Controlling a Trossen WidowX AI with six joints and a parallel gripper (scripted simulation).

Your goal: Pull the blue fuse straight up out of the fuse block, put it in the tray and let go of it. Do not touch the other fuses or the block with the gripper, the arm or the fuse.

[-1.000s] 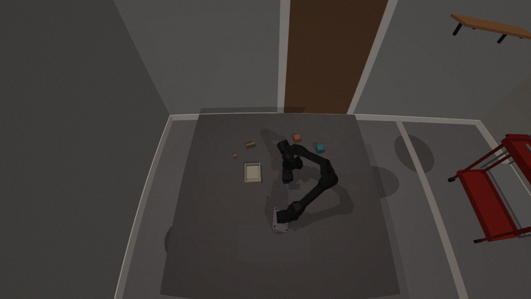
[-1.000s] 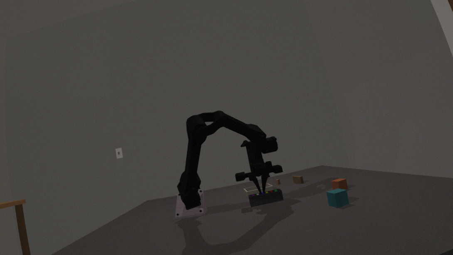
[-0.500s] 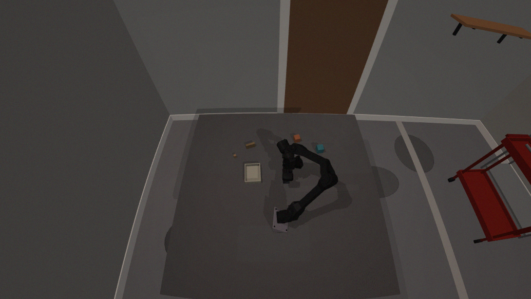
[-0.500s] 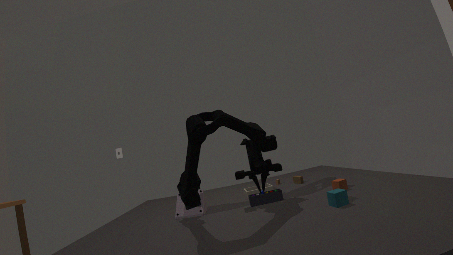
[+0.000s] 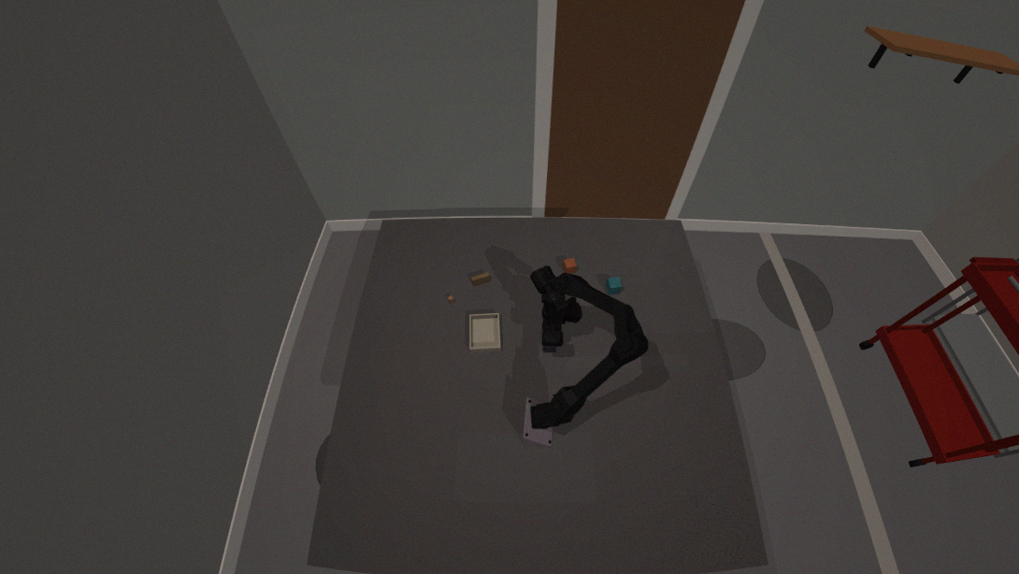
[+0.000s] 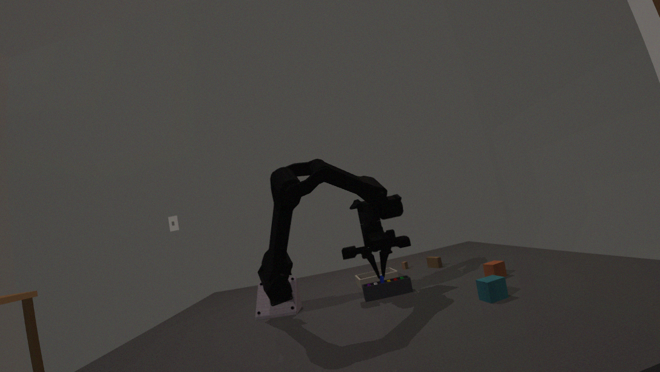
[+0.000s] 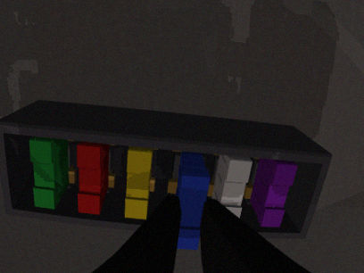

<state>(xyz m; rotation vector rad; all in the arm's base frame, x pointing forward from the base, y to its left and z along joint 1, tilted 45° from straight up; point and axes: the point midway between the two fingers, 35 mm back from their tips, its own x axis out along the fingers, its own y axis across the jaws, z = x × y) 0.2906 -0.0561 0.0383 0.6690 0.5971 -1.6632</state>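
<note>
Colours for you, block in wrist view: green fuse (image 7: pixel 48 174) at nine o'clock, then red (image 7: pixel 92 178), yellow (image 7: pixel 138 183), blue (image 7: pixel 193 196), white (image 7: pixel 232 180), purple (image 7: pixel 274 192) toward three; black block (image 7: pixel 165 125).

Blue fuse (image 6: pixel 381 279) (image 7: pixel 193 196) in the end effector (image 6: pixel 380 277) (image 7: pixel 189 208), standing above its neighbours; overhead open; yellow fuse (image 7: pixel 138 183) close on one side, white fuse (image 7: pixel 233 185) tighter on the other, fingertip near it. Block walls (image 6: pixel 387 291) (image 7: pixel 165 122) rise round the row; between block and tray (image 6: pixel 391 269) (image 5: pixel 484 348), bench (image 5: pixel 427 399) (image 6: pixel 332 323) only; tray top open, low rim around it.
</note>
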